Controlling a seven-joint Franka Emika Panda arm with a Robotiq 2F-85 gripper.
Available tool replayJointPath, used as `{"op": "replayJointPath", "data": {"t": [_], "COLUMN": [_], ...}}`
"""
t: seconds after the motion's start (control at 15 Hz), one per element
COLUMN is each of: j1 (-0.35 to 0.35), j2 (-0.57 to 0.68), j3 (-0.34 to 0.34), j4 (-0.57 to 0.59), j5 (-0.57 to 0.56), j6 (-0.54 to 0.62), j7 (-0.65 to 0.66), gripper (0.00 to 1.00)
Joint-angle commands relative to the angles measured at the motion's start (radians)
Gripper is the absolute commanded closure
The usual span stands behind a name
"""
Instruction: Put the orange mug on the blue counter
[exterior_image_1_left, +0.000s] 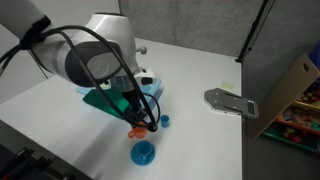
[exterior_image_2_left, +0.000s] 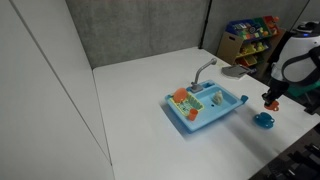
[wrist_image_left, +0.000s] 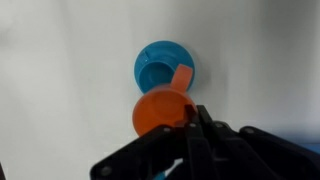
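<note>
The orange mug (wrist_image_left: 158, 110) is held by its rim in my gripper (wrist_image_left: 194, 122), which is shut on it. It hangs above the white table, just over a blue cup (wrist_image_left: 160, 64) standing on a blue saucer on the table. In both exterior views the mug (exterior_image_1_left: 137, 130) (exterior_image_2_left: 270, 101) sits at the gripper's tip (exterior_image_1_left: 136, 122) (exterior_image_2_left: 271, 96), with the blue cup (exterior_image_1_left: 143, 152) (exterior_image_2_left: 264, 119) below it. The blue toy sink counter (exterior_image_2_left: 222, 108) lies beside them, a short way from the gripper. In an exterior view my arm hides most of it (exterior_image_1_left: 100, 101).
A grey faucet (exterior_image_2_left: 203, 70) stands on the toy sink, with an orange item (exterior_image_2_left: 181, 97) in it. A small blue piece (exterior_image_1_left: 165, 120) and a grey flat object (exterior_image_1_left: 230, 102) lie on the table. A toy shelf (exterior_image_2_left: 248, 38) stands past the table edge.
</note>
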Motion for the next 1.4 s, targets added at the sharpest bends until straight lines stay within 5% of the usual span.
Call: {"op": "replayJointPath", "data": {"t": [0.0,0.47,1.33], "j1": [0.037,0.021,0.032], "j2": [-0.122,-0.277,-0.278], "j3": [-0.017,0.01,0.056], "j4": [-0.08,-0.161,-0.143], "j5": [-0.096,-0.164,-0.133], "j6": [0.002,-0.014,-0.037], "j7": [0.03,0.017,0.008], "gripper": [0.97,0.98,0.98]}}
